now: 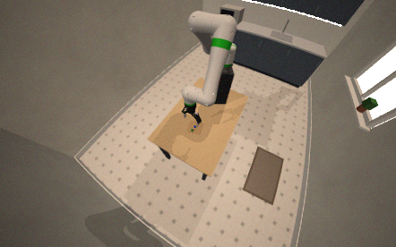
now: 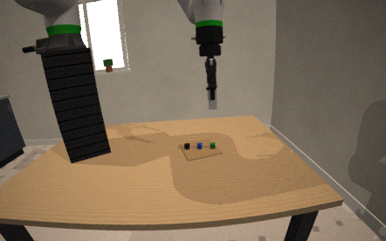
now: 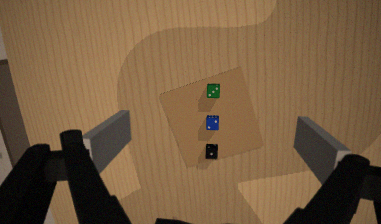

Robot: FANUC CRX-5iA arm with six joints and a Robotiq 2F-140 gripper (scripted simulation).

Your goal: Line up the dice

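The black die (image 2: pixel 187 146) (image 3: pixel 211 151), blue die (image 1: pixel 194 126) (image 2: pixel 199 146) (image 3: pixel 212 123) and green die (image 1: pixel 192 130) (image 2: pixel 212 146) (image 3: pixel 213 91) run low to high from the base, the released tool (image 1: pixel 192 119) (image 2: pixel 212 99) (image 3: pixel 210 128) apparently finished.

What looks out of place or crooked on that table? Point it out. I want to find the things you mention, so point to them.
Nothing is spilled or visibly damaged. The mat (image 1: pixel 199 131) (image 2: pixel 203 154) (image 3: pixel 181 117) sits askew to the row of dice, and the black die (image 2: pixel 187 146) (image 3: pixel 211 151) is crowded close to its edge, which looks slightly precarious.
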